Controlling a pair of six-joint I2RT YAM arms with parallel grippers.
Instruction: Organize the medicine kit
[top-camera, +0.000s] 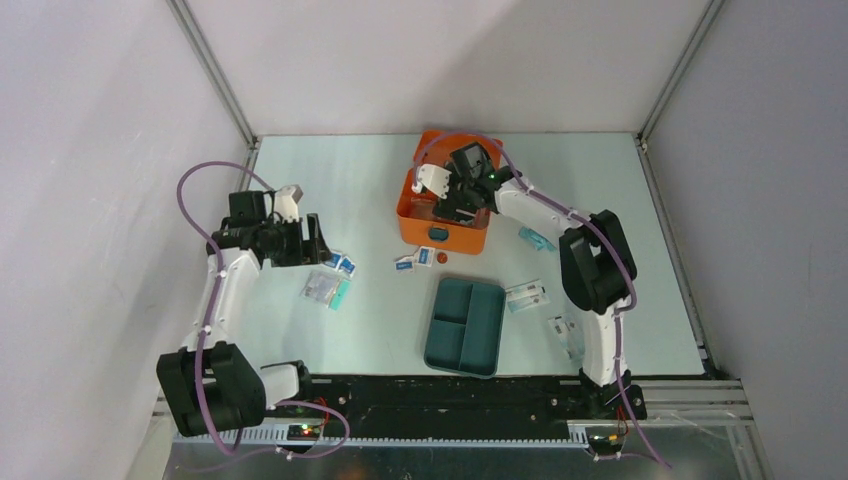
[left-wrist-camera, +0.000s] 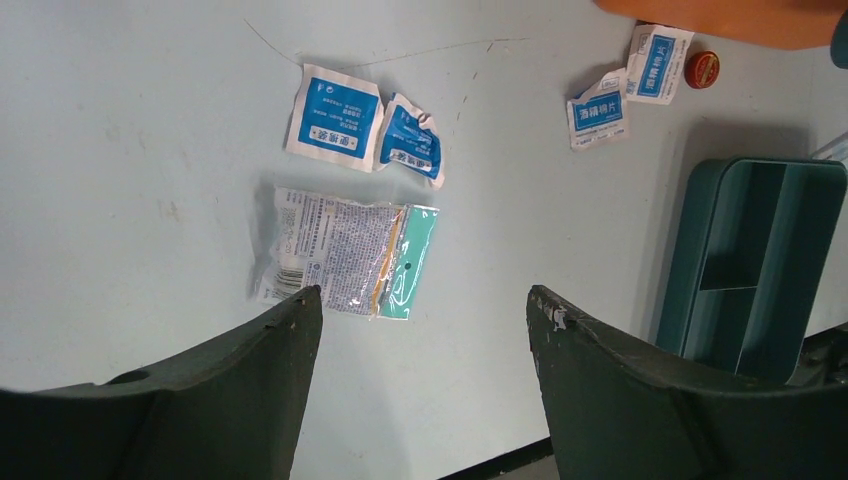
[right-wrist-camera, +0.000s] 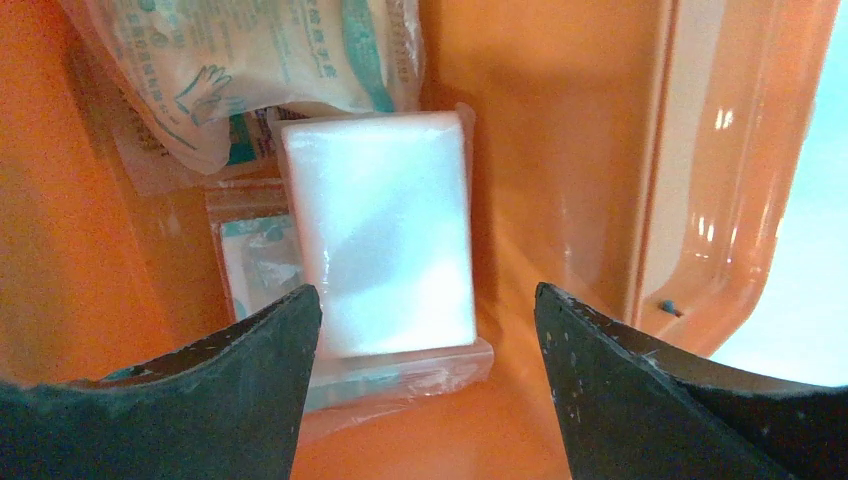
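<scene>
The orange medicine kit (top-camera: 465, 236) stands open at the table's back centre. My right gripper (top-camera: 452, 203) reaches down into it. In the right wrist view the right gripper (right-wrist-camera: 428, 300) is open, nothing between its fingers, just above the kit's orange floor (right-wrist-camera: 560, 150). A white flat packet (right-wrist-camera: 378, 230) lies there on a clear packet, with a glove packet (right-wrist-camera: 250, 60) behind. My left gripper (top-camera: 318, 240) hovers open over the left side; in its wrist view the left gripper (left-wrist-camera: 425, 300) hangs near a clear packet with a teal strip (left-wrist-camera: 345, 250).
Two blue-white packets (left-wrist-camera: 335, 118) lie beyond the clear one. Two more (left-wrist-camera: 600, 115) and a small red round thing (left-wrist-camera: 702, 69) lie by the kit's front. A dark teal compartment tray (top-camera: 465, 325) sits near centre. Small packets (top-camera: 527, 296) lie to its right.
</scene>
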